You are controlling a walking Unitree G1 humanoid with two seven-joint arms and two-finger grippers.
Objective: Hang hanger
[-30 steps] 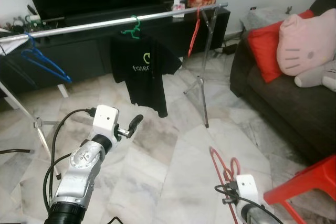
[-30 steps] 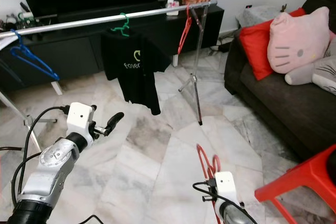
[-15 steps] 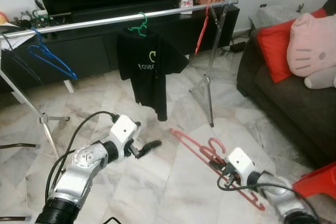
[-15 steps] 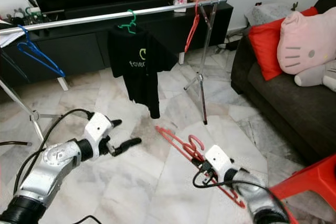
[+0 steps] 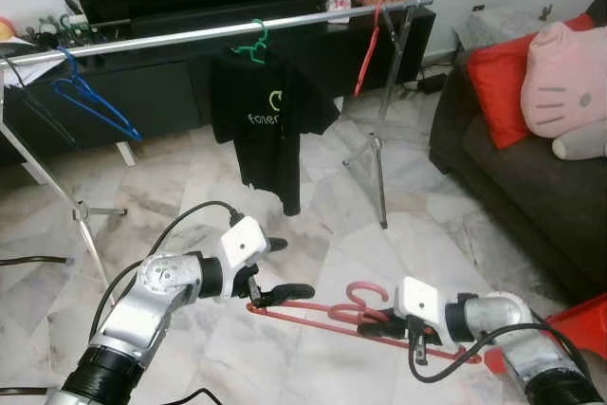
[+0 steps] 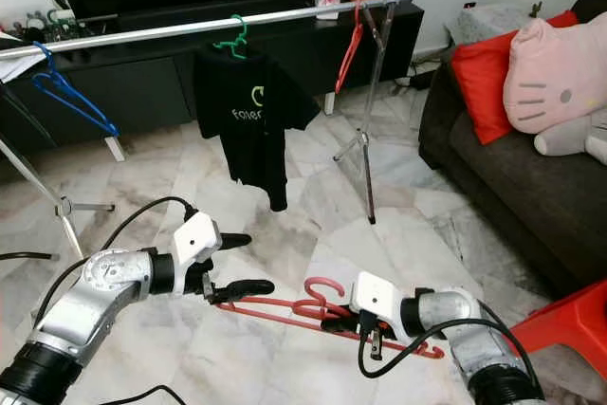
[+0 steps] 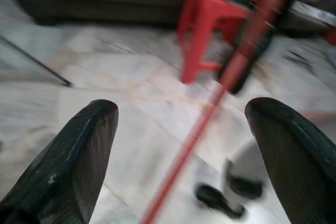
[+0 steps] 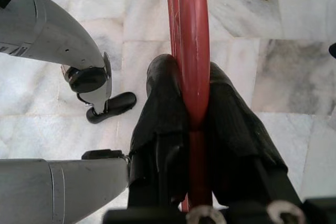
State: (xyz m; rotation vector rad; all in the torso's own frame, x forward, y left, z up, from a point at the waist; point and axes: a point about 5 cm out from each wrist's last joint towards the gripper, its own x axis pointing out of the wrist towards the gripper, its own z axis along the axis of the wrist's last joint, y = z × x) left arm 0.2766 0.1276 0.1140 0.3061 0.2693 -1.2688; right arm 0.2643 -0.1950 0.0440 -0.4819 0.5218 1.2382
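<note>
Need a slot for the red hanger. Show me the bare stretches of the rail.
The rail is bare between the blue hanger and the black T-shirt's green hanger, with a shorter gap before the hung red hanger. It is crowded at that stand end. The right gripper holds the red hanger.

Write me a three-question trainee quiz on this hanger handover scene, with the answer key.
1. True or false: the right pincer is shut on the red hanger.
2. Multiple choice: the left pincer is A) shut on the hanger, B) open at the hanger's end, C) holding the black T-shirt.
3. Fill in: on the rail, the hanger carrying the black T-shirt is coloured ____.

Key:
1. True; its two fingers clamp the red bar.
2. B; the wrist view shows its fingers spread either side of the bar.
3. Green.
</note>
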